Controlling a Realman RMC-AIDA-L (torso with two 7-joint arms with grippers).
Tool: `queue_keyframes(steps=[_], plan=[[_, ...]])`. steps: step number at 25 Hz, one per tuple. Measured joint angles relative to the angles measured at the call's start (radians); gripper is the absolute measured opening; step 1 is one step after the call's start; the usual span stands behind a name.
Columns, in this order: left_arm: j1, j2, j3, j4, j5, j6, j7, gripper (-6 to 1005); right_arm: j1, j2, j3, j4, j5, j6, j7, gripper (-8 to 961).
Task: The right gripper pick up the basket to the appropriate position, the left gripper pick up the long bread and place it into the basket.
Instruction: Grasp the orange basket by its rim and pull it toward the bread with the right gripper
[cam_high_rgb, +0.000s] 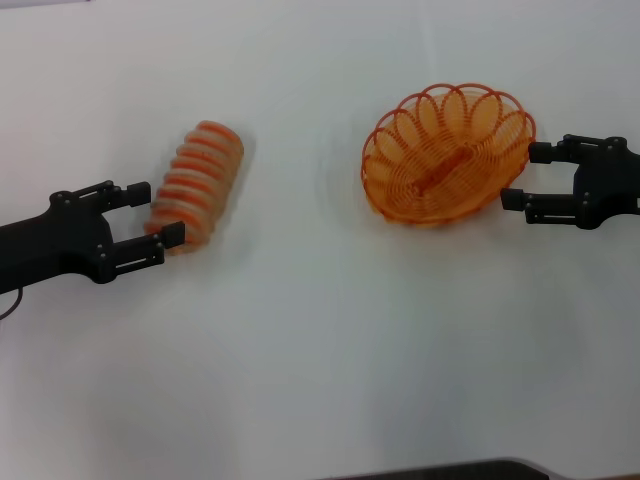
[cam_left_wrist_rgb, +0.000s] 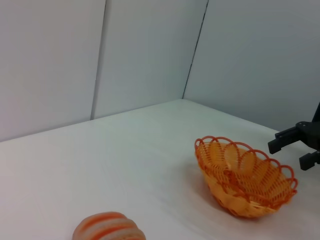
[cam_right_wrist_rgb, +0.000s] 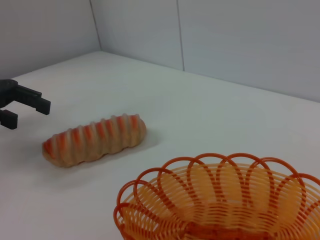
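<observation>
Head view, near to far: left gripper (cam_high_rgb: 150, 214) spread wide beside near end of long bread (cam_high_rgb: 194, 185), no squeeze yet; looks light, slightly yielding, best pinched across its ridged middle. Right gripper (cam_high_rgb: 524, 177) open beside rim of basket (cam_high_rgb: 445, 155), empty on white table (cam_high_rgb: 320, 350); light, stiff weave, looped rim suits grip. No labels or writing visible.

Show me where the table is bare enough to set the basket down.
Free: the wide strip between the long bread and basket, and the whole near table. Crowded: beside the bread, where the open left gripper sits, and by the open right gripper.
</observation>
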Motion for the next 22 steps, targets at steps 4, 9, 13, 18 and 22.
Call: queue_keyframes(steps=[4,9,13,18,22], plan=[[0.0,-0.002,0.0,0.0,0.0,-0.004,0.0,749,0.0,0.0,-0.002,0.0,0.001,0.005,0.0,834],[0.0,-0.003,0.001,-0.002,-0.003,-0.004,0.001,749,0.001,0.0,-0.002,0.001,0.002,0.006,0.001,834],[0.0,-0.003,0.001,-0.002,-0.004,-0.004,0.0,749,0.001,0.0,-0.001,0.001,0.002,0.006,0.001,833],[0.001,-0.002,-0.001,-0.001,-0.006,-0.004,-0.003,749,0.002,0.0,0.005,-0.001,0.003,0.002,0.002,833],[0.0,-0.001,-0.001,0.0,-0.006,-0.004,-0.004,750,0.002,0.0,0.005,-0.002,0.004,0.002,0.003,833]])
